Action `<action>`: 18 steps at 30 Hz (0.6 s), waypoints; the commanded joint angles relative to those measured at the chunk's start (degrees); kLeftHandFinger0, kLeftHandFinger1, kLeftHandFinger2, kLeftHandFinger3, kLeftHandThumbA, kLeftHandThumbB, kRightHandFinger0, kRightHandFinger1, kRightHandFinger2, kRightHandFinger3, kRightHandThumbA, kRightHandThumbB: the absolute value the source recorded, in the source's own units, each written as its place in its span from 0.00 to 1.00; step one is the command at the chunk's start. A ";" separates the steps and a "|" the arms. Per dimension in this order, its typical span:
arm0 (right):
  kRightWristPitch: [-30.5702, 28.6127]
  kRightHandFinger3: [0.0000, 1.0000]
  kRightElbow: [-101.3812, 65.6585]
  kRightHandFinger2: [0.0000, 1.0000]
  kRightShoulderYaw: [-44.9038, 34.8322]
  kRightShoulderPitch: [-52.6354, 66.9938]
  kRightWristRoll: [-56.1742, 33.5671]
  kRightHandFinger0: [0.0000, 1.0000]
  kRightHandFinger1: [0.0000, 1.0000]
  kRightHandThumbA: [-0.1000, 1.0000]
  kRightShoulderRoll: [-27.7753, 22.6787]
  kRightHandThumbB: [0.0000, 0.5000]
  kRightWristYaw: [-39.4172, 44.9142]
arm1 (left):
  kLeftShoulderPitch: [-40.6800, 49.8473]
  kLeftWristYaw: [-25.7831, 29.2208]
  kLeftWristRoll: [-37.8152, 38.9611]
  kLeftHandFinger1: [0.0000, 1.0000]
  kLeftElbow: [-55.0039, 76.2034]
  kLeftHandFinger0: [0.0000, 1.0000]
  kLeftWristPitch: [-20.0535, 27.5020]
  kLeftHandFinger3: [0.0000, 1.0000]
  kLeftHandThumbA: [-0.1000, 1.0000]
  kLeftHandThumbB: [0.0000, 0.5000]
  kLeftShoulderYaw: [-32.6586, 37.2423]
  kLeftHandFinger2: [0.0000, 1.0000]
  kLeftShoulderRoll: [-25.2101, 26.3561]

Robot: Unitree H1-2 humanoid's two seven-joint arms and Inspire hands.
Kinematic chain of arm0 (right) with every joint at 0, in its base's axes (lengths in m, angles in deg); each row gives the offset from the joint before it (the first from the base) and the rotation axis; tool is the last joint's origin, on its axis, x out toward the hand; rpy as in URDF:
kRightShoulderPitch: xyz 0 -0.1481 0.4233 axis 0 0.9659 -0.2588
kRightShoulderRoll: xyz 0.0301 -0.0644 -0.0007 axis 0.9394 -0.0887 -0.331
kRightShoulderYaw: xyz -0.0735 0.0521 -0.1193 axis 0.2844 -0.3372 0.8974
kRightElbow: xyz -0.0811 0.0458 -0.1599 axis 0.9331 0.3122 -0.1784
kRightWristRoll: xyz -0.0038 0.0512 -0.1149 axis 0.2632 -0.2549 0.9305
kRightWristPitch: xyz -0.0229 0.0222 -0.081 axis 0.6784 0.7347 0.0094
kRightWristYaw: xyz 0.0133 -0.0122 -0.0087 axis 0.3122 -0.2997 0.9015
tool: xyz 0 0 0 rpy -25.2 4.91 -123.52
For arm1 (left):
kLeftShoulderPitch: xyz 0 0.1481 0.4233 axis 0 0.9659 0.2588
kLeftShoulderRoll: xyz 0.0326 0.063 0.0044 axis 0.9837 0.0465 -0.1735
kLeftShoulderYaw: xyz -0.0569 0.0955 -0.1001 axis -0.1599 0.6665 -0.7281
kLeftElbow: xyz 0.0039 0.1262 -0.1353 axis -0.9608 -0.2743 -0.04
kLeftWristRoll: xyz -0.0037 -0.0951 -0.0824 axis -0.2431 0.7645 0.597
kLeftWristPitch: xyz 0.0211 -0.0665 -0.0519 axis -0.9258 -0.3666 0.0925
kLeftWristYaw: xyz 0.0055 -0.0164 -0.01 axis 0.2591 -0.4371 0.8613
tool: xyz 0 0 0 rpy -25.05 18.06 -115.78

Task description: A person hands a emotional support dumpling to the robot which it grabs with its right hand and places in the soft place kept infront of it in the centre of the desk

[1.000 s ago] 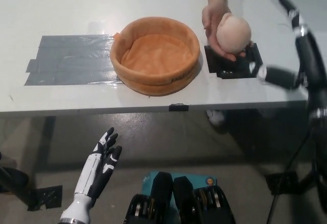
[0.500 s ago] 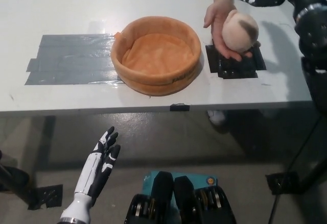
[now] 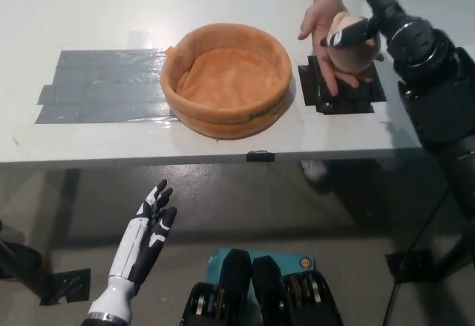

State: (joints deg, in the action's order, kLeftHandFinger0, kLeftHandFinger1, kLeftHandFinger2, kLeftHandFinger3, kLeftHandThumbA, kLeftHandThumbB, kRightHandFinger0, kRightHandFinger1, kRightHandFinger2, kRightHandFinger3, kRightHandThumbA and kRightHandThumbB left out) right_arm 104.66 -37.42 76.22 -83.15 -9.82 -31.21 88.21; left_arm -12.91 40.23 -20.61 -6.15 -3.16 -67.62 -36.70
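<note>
A: Where is the dumpling (image 3: 350, 51) now?
B: On the worktop's (image 3: 89, 14) right side, resting in a person's hand (image 3: 326, 33) above a black taped patch (image 3: 343, 96); the right robot hand (image 3: 369, 15) is right on it, one finger (image 3: 343, 36) laid across its top.

A: Anything around it?
B: The orange soft bowl (image 3: 225, 79) sits at the worktop's centre, just left of the patch; grey tape (image 3: 100, 87) lies to the bowl's left; nothing stands between dumpling and bowl.

A: Is it gripped?
B: No; the right robot hand is spread, touching only; the white left robot hand (image 3: 145, 237) hangs below the near edge, fingers apart, holding nothing.
</note>
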 commanded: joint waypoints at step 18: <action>-0.43 1.00 10.28 0.78 12.45 -4.71 6.81 0.63 0.75 0.00 -1.71 0.43 0.46 | -1.04 0.44 -0.42 1.00 1.61 1.00 1.41 1.00 0.93 0.14 -0.11 1.00 0.34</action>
State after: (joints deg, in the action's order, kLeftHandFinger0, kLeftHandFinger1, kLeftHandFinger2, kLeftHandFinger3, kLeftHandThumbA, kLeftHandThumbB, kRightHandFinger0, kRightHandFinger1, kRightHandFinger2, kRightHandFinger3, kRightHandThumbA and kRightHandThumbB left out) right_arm 104.97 -26.45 87.13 -85.33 -6.37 -32.10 92.05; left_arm -13.03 40.23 -20.67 -6.14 -3.16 -67.67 -36.61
